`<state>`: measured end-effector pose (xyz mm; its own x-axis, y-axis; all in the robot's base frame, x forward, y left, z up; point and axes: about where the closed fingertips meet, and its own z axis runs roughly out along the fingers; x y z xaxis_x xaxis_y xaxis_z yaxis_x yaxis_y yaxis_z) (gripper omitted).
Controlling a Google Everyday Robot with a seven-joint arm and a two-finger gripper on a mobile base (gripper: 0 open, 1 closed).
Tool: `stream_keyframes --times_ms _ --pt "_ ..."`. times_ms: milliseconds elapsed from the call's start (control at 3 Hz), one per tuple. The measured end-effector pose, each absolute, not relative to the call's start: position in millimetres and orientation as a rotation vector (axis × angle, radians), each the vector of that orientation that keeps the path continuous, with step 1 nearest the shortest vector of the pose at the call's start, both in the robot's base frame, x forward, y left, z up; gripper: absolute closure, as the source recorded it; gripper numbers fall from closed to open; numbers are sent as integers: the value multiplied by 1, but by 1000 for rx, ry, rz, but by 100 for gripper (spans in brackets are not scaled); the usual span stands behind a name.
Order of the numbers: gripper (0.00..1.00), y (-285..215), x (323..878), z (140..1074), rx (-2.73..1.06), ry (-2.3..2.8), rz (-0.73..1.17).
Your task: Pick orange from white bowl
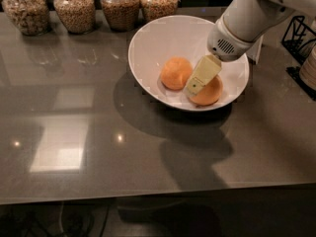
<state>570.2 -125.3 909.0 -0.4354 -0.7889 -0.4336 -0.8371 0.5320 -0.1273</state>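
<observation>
The white bowl stands at the back middle of the grey counter. Two oranges lie in it. The left orange looks paler and sits near the bowl's middle. The right fruit looks deeper orange and lies against the near right wall, partly hidden by the gripper. My gripper reaches down into the bowl from the upper right on a white arm. Its pale yellow tip sits between the two fruits, over the left edge of the right one. Nothing is lifted.
Several glass jars of grain line the counter's back edge to the left of the bowl. A black wire rack stands at the right edge. The counter's front edge runs across the bottom.
</observation>
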Motion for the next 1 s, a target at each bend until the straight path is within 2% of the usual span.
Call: stream_keyframes --times_ms 1000 --pt "14 -134 584 873 -1323 2297 17"
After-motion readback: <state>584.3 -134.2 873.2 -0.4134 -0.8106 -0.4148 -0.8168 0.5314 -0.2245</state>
